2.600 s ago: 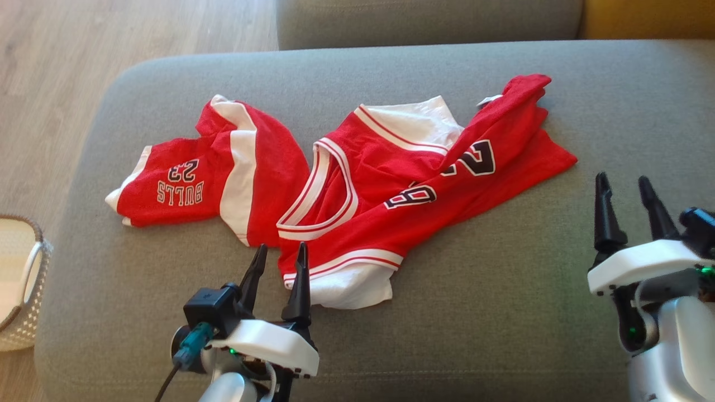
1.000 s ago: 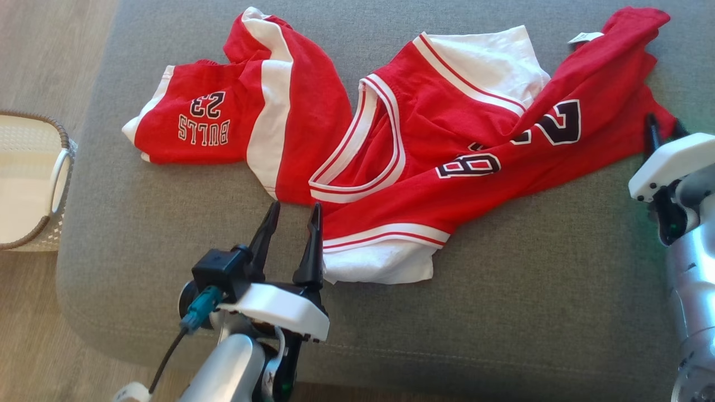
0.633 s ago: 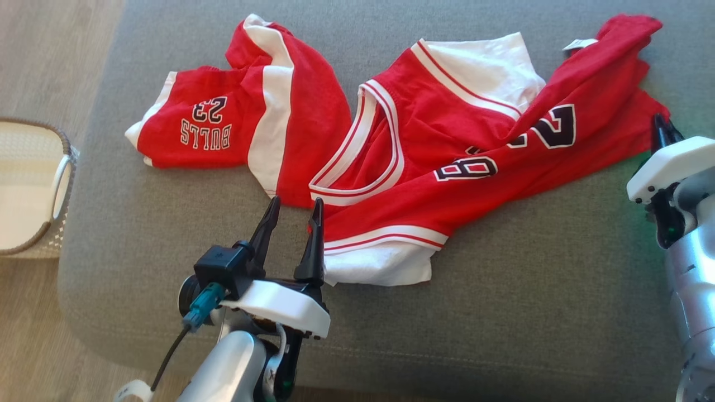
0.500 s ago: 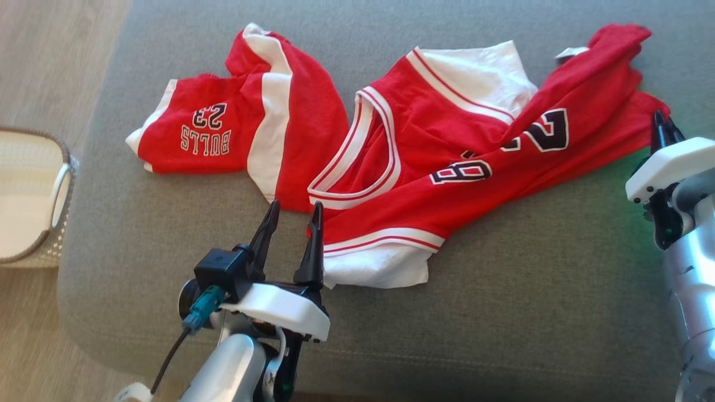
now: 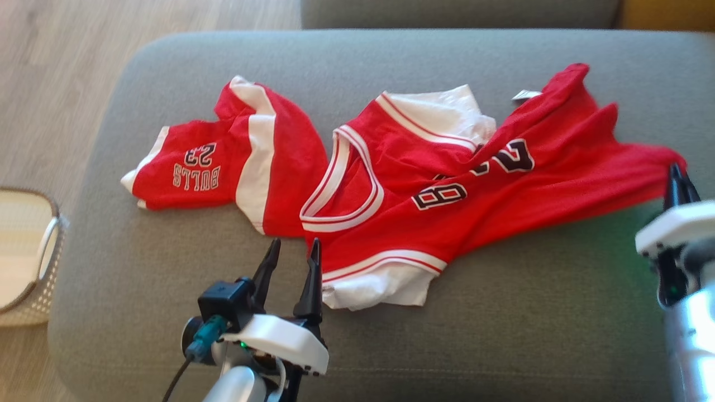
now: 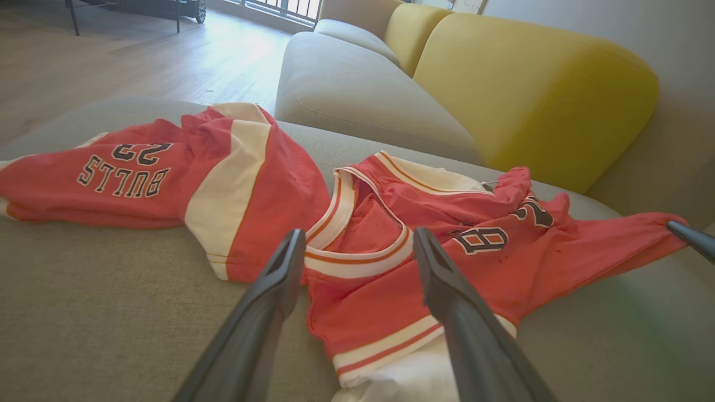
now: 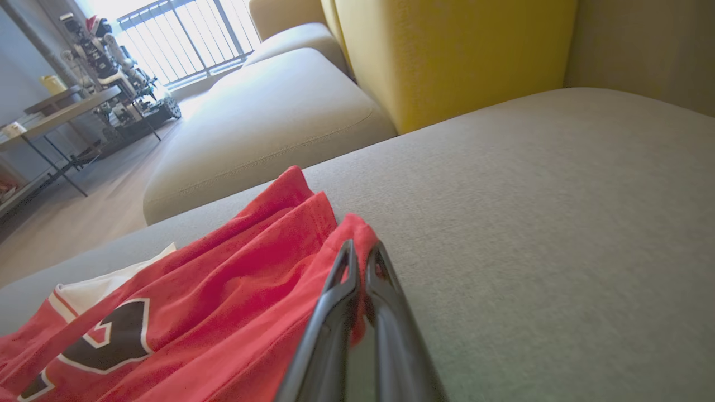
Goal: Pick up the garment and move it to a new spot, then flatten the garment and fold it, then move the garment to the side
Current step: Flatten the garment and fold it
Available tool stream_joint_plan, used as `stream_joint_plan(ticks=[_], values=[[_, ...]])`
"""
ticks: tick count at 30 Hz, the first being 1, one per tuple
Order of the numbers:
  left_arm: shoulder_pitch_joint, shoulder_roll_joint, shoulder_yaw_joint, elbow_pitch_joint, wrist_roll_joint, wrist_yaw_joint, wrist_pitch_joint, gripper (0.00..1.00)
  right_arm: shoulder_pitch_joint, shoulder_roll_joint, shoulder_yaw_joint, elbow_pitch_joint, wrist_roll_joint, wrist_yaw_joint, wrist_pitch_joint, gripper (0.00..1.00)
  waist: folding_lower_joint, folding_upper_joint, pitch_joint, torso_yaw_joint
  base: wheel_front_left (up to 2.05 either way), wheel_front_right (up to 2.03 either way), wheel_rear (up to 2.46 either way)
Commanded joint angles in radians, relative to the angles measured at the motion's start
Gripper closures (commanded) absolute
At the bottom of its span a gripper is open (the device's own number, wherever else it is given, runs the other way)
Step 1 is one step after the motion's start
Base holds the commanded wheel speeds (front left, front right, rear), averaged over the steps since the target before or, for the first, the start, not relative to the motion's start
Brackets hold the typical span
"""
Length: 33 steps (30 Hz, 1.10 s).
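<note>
Grey sofa cushion (image 5: pixel 503 312), wicker basket (image 5: pixel 31 310) off its left edge. Toward left edge, red shorts (image 5: pixel 223 167), lying loose. Near front edge, left gripper (image 5: pixel 293 248), fingers spread wide and empty, just beside white sleeve of red jersey (image 5: pixel 475 206), probably poised for a second hold. By right edge, right gripper (image 5: pixel 678 178) pinched tight on jersey's corner, cloth stretched toward it, likely ready for lifting.

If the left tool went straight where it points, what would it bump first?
Probably the red jersey, at its white-striped neckline just ahead of the open left tool; its height above the cushion is unclear.
</note>
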Motion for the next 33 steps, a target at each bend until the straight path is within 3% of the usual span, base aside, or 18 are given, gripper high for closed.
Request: stream_joint_plan(ticks=[1,8,13,17,24,33], values=[[-0.013,0.001,0.026,-0.027,-0.007,0.004,-0.012,0.00,0.019,0.008,-0.015,-0.066,-0.008,0.007,-0.001,1.00,0.0000,0.0000,-0.027,-0.021,0.00,0.00,0.00],[0.006,0.001,-0.013,0.031,0.008,-0.013,-0.012,0.00,0.109,0.091,-0.115,-0.236,-0.071,0.007,0.079,1.00,0.0000,0.0000,-0.036,-0.055,0.00,0.00,0.00],[-0.011,0.014,-0.049,0.122,0.106,-0.038,-0.012,0.00,0.130,0.124,-0.114,-0.341,-0.079,0.007,0.140,1.00,0.0000,0.0000,-0.031,-0.071,0.00,0.00,0.00],[-0.031,0.052,-0.082,0.178,0.209,-0.026,-0.012,0.00,0.143,0.132,-0.103,-0.401,-0.071,0.007,0.174,1.00,0.0000,0.0000,-0.024,-0.074,0.00,0.00,0.00],[-0.090,0.134,-0.203,0.259,0.410,-0.028,-0.012,0.00,0.158,0.134,-0.080,-0.436,-0.027,0.007,0.197,1.00,0.0000,0.0000,-0.017,-0.072,0.00,0.00,0.00],[-0.141,0.132,-0.249,0.320,0.459,-0.018,-0.012,0.00,0.156,0.134,-0.057,-0.437,0.019,0.007,0.201,1.00,0.0000,0.0000,-0.009,-0.081,0.00,0.00,0.00]])
